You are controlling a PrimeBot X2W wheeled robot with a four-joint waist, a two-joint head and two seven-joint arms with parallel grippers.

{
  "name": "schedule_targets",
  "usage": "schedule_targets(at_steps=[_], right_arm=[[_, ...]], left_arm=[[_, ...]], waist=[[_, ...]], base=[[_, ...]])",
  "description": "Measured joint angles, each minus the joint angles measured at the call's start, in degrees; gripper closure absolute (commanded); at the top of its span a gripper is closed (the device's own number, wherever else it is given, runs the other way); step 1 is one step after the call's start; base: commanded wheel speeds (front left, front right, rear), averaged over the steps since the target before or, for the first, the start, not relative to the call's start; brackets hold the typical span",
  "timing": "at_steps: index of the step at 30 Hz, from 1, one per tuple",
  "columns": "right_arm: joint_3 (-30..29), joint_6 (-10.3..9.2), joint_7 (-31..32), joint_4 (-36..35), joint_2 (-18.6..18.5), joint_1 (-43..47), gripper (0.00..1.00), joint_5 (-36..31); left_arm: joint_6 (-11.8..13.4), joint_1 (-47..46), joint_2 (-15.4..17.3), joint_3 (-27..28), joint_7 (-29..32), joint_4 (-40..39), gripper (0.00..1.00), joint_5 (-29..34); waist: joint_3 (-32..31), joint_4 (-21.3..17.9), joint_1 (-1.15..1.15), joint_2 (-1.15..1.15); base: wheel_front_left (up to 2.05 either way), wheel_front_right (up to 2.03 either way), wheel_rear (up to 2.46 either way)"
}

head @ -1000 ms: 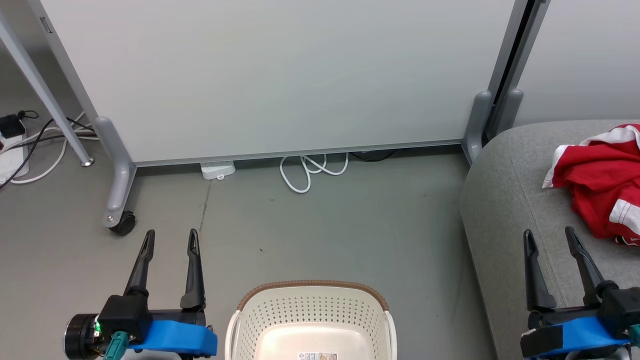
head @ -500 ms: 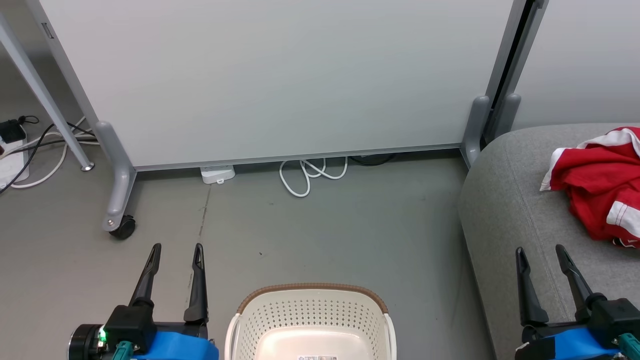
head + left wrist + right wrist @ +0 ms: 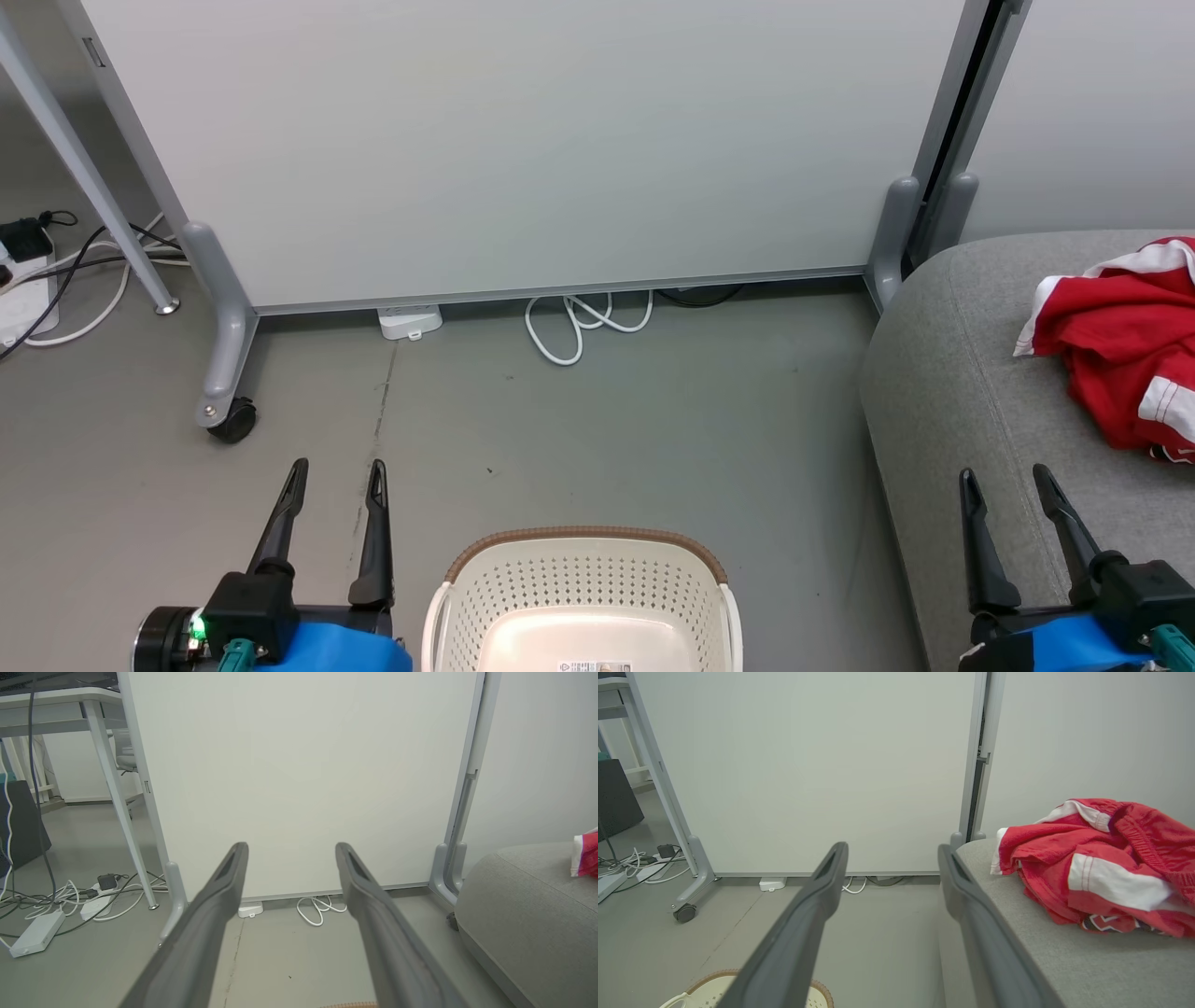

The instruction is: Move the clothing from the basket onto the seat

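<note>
The red clothing [image 3: 1120,359] with white trim lies in a heap on the grey seat [image 3: 952,373] at the right; the right wrist view has the clothing [image 3: 1106,863] on the seat [image 3: 1064,952] too. The cream basket [image 3: 583,597] with its brown rim stands on the floor at the bottom centre, its visible inside bare. My left gripper [image 3: 338,469] hangs open left of the basket, holding nothing. My right gripper [image 3: 1006,476] is open over the seat's left edge, short of the clothing. In the left wrist view my own fingers [image 3: 219,905] stand wide apart.
A white partition panel [image 3: 523,140] on castor feet [image 3: 224,415] closes off the back. A white cable loop [image 3: 579,327] and a small white box [image 3: 409,322] lie at its base. Power strips and cables [image 3: 37,280] sit at the far left by a table leg.
Both grippers have drawn back toward the bottom of the head view, still open. The view itself has shifted slightly. Clothing and basket lie as before.
</note>
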Motion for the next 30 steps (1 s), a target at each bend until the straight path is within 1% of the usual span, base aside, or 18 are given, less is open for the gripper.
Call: schedule_targets(at_steps=[1, 2, 8, 19, 30], right_arm=[[0.0, 0.0, 0.0, 0.0, 0.0, 0.0, 0.0, 0.1], [0.1, 0.0, 0.0, 0.2, 0.0, 0.0, 1.0, 0.1], [0.0, 0.0, 0.6, 3.5, 0.3, 0.7, 1.0, 0.4], [-0.1, 0.0, 3.8, 3.9, 0.3, 0.4, 1.0, 13.2], [0.1, 0.0, 6.3, 3.7, 0.3, -0.3, 1.0, 24.8]], left_arm=[[-0.1, 0.0, 0.0, 0.0, 0.0, 0.0, 0.0, 0.0], [-0.2, 0.0, 0.0, 0.0, 0.0, 0.2, 1.0, 0.0], [-0.2, 1.7, -0.2, 0.0, 0.6, 3.3, 1.0, -0.5], [-0.4, 1.4, -0.2, 1.3, 3.9, 3.6, 1.0, -13.3], [-0.5, 0.5, -0.2, 2.3, 6.5, 3.5, 1.0, -24.7]], waist=[[0.0, 0.0, 0.0, 0.0], [0.0, 0.0, 0.0, 0.0], [0.0, 0.0, 0.0, 0.0], [0.1, -0.4, 0.0, 0.0], [0.3, -0.8, 0.0, 0.0]], base=[[0.0, 0.0, 0.0], [0.0, 0.0, 0.0], [0.0, 0.0, 0.0], [0.0, 0.0, 0.0], [0.0, 0.0, 0.0]])
